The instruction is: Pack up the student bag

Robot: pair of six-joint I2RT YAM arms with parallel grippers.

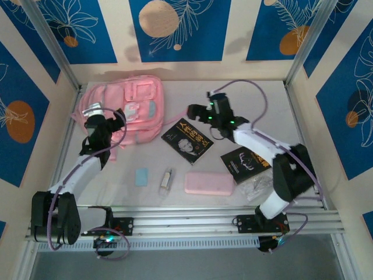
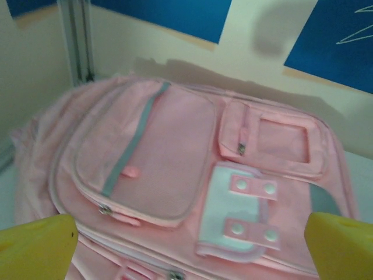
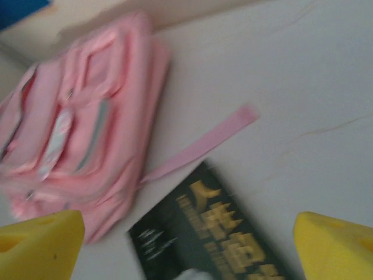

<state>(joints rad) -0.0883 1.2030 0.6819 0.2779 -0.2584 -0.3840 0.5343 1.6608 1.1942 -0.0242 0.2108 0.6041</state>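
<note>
Closest to the camera, the yellow fingers [image 2: 35, 245] of the left gripper [image 2: 186, 251] stand spread wide, with nothing between them. They hang above the bag [image 1: 125, 99], which lies flat in the far left corner of the desk [image 1: 256, 105], its front pockets facing up. All zips that I can see look closed, so I judge this arm is placed there to open a pocket first.

Near the front edge, a small blue square [image 1: 141, 176] and a pale stick [image 1: 166, 179] lie side by side but apart. I cannot tell what exactly they are. They seem to wait for packing.

Just right of the bag lies a black book [image 1: 187, 140] with yellow letters, turned at an angle. A pink strap [image 3: 204, 143] of the bag reaches across the desk to its corner. The right gripper [image 3: 186, 245] hovers near this book, its fingers also spread and holding nothing. I think the book is the thing it aims at.

At the front edge lies a flat pink pencil case [image 1: 208, 183]. A second book [image 1: 245, 161] lies farther right, partly under the right arm, and a crumpled plastic wrapper [image 1: 254, 186] is beside it. Nothing looks packed yet.
</note>
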